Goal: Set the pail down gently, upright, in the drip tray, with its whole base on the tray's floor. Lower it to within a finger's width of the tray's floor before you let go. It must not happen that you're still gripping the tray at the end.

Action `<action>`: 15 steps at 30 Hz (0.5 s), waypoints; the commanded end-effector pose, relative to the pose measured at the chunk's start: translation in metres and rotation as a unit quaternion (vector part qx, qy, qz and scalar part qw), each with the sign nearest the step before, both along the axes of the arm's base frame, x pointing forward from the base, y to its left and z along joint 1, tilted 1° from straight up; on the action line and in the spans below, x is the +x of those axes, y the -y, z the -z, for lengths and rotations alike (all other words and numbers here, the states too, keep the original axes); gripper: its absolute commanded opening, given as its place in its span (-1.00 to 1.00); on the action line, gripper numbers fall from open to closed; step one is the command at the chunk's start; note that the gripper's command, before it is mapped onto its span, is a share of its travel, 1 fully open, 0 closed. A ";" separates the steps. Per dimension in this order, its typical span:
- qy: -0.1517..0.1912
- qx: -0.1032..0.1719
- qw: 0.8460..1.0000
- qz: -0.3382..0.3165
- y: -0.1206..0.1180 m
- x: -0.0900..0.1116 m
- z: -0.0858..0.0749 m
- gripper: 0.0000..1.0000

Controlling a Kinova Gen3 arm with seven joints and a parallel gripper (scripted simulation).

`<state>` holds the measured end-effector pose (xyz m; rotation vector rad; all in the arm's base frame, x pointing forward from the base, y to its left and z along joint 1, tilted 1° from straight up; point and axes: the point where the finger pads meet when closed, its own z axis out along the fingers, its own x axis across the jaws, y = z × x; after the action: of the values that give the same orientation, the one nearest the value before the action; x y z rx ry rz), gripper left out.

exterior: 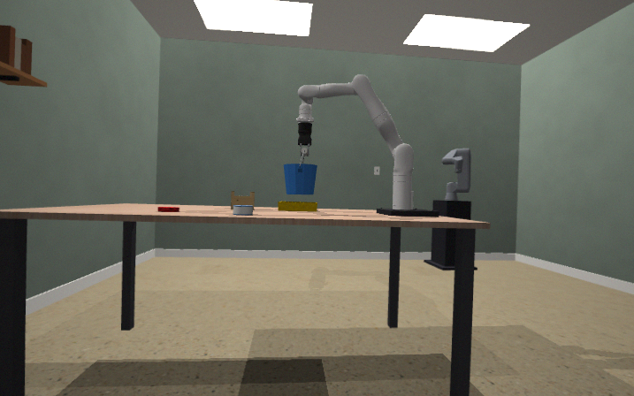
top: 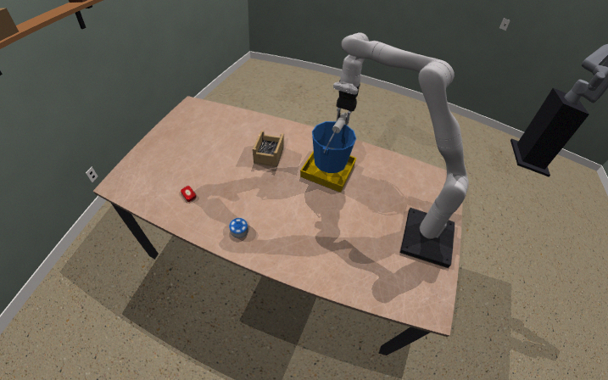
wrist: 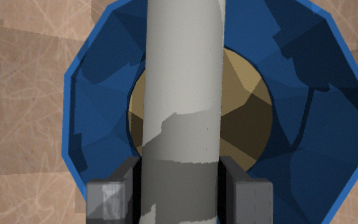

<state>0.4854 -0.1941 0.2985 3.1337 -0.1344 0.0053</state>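
Observation:
The blue pail (top: pixel 333 147) hangs upright from its grey handle grip (top: pixel 339 124), which my gripper (top: pixel 342 118) is shut on. The pail (exterior: pixel 300 178) hangs directly over the yellow drip tray (exterior: pixel 298 205), with a small gap between its base and the tray's top. In the top view the pail hides only the back part of the tray (top: pixel 327 173). In the wrist view the grey handle grip (wrist: pixel 184 100) runs between my two fingers, and the pail's blue walls (wrist: pixel 320 115) and tan floor (wrist: pixel 245 112) lie below.
A wooden box of metal parts (top: pixel 268 148) stands left of the tray. A red flat block (top: pixel 188 192) and a blue round puck (top: pixel 238 226) lie nearer the table's front-left edge. My arm's base (top: pixel 428 240) is at the right.

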 end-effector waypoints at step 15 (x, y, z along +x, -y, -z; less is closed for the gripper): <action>0.003 0.002 1.000 0.002 0.021 0.002 -0.004 -1.00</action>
<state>0.4871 -0.2126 0.2986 3.1321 -0.1424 0.0052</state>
